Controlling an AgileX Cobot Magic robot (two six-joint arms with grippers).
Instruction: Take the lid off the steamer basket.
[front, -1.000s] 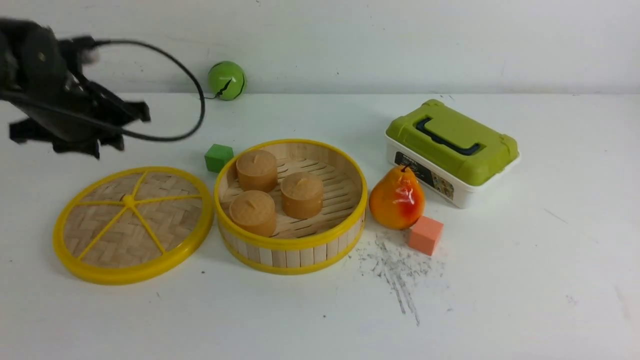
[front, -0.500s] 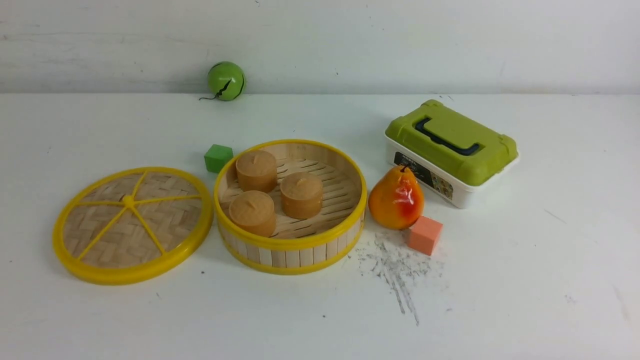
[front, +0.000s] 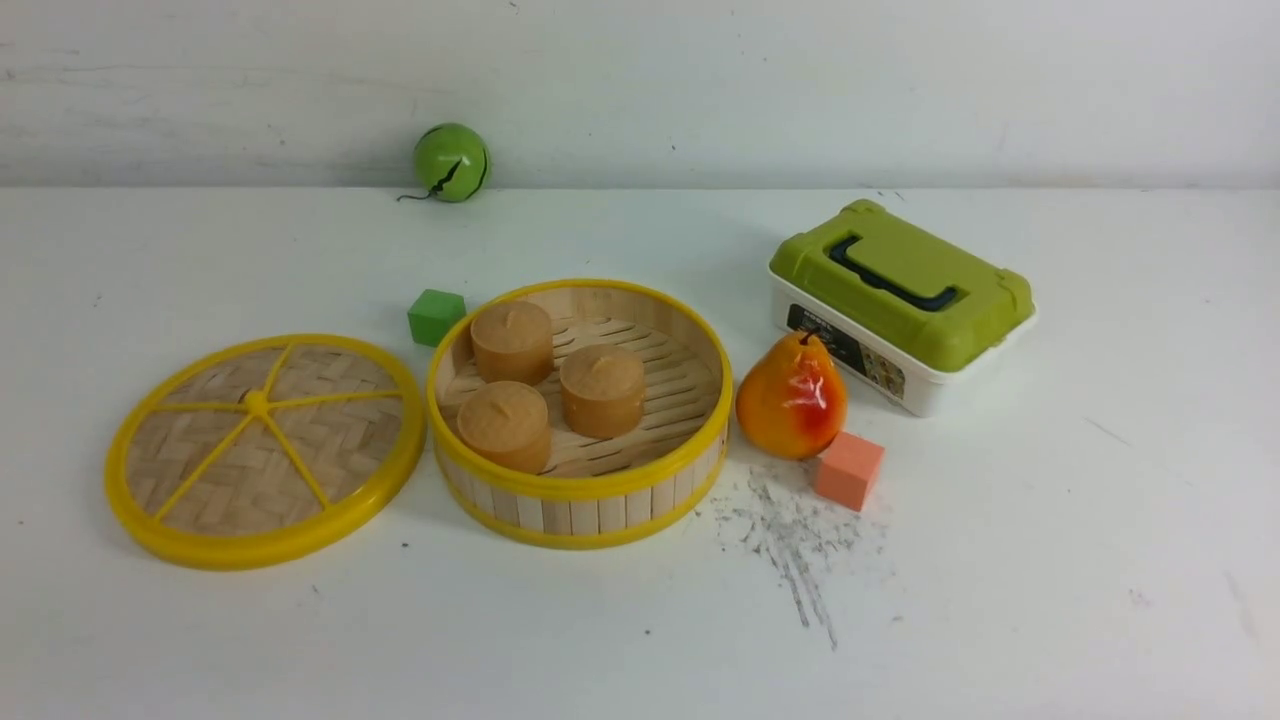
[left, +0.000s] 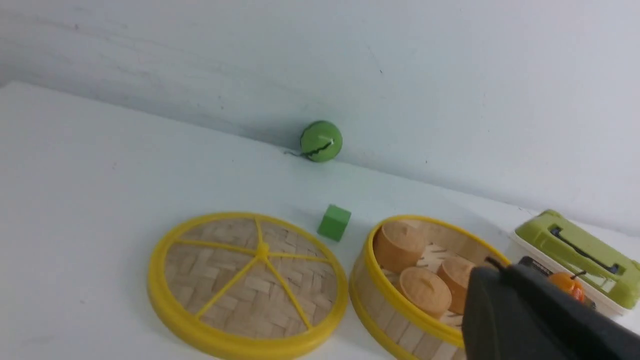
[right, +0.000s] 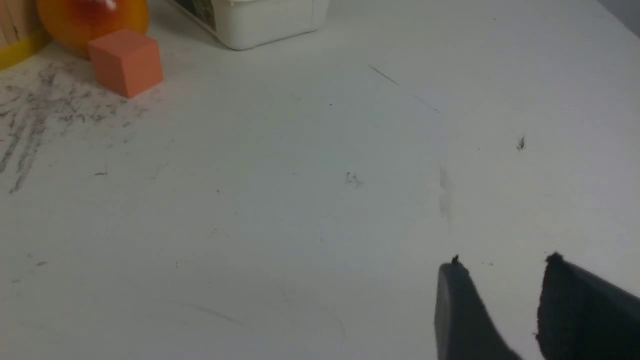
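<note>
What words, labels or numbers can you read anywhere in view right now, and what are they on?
Sticker on the side wall of the white box: dark, with pale lettering and a small picture, too small and blurred to read in any view.
The lid and the steamer basket: no print visible.
Nothing else in view shows any text.

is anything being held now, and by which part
Nothing is held: the round yellow-rimmed woven bamboo lid lies free on the white table; the right gripper is open.
</note>
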